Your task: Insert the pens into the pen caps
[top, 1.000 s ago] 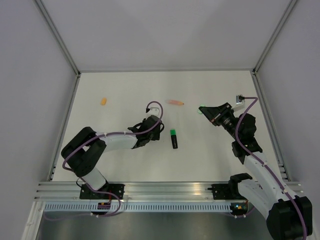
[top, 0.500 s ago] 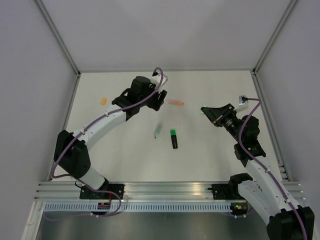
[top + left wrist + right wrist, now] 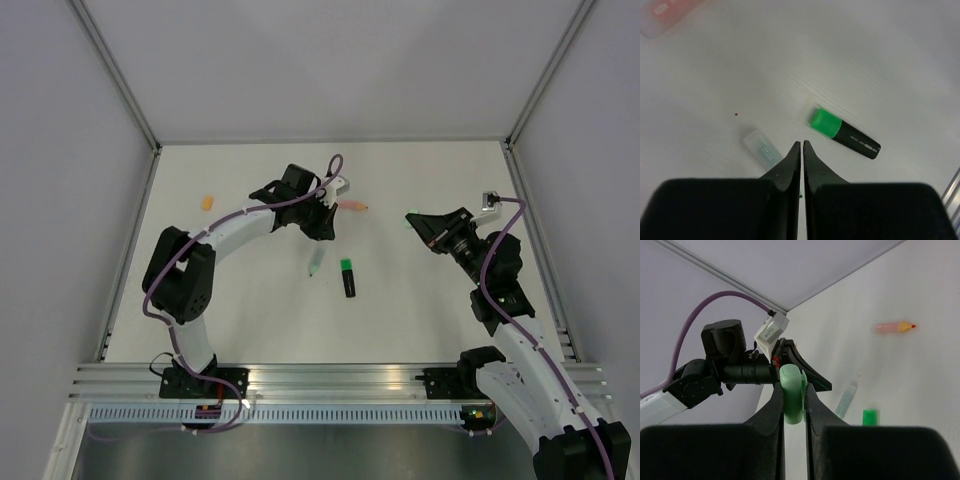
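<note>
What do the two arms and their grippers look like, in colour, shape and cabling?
Both the left arm and right arm have white links and black joints, with a purple cable running along each. A small white box sits at each wrist. The left gripper and right gripper have black fingers tapering to thin tips.

Bright, even, diffuse light, white table (image 3: 420, 310) uniformly lit, only faint soft shadows cast, left wrist view softened, salmon pen (image 3: 667, 12) blurred at its top-left corner.
</note>
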